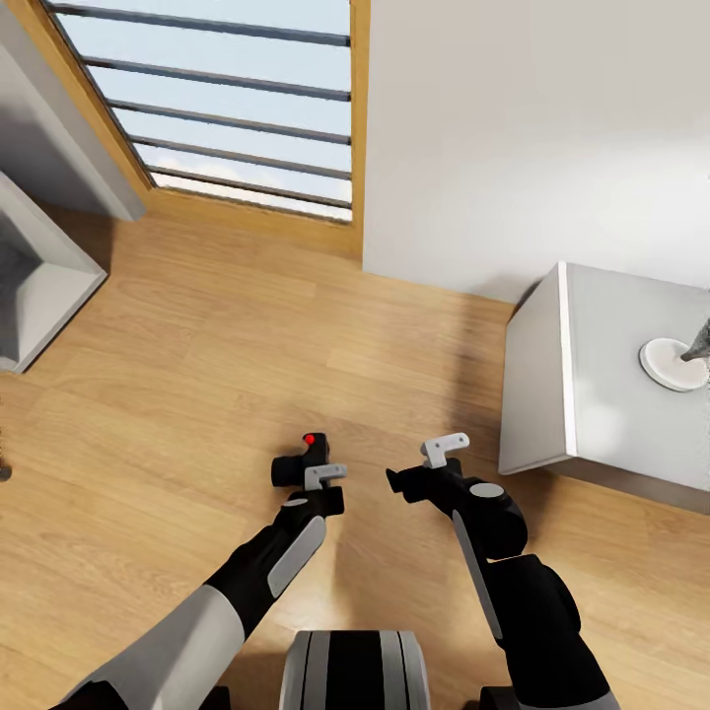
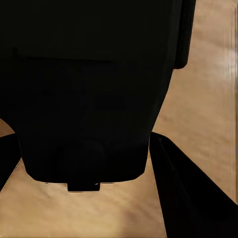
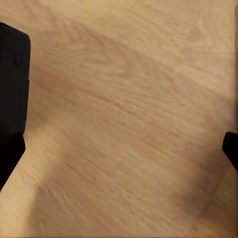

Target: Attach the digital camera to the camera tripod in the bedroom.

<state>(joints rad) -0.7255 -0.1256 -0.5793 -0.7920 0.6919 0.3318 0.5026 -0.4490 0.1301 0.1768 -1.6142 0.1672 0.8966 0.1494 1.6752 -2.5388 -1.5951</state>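
Carrying the camera (image 1: 308,456) to the tripod calls, I judge, for a steady, level left gripper (image 1: 314,471) clenched on it over the floor (image 1: 197,375), while the base turns to find the stand. It is a small black box with a red button on top; the right gripper (image 1: 419,471) hangs released, empty.

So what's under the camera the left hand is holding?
The camera sits in the left hand above bare wooden floor. In the left wrist view its black body covers the floor directly beneath; floor shows around it.
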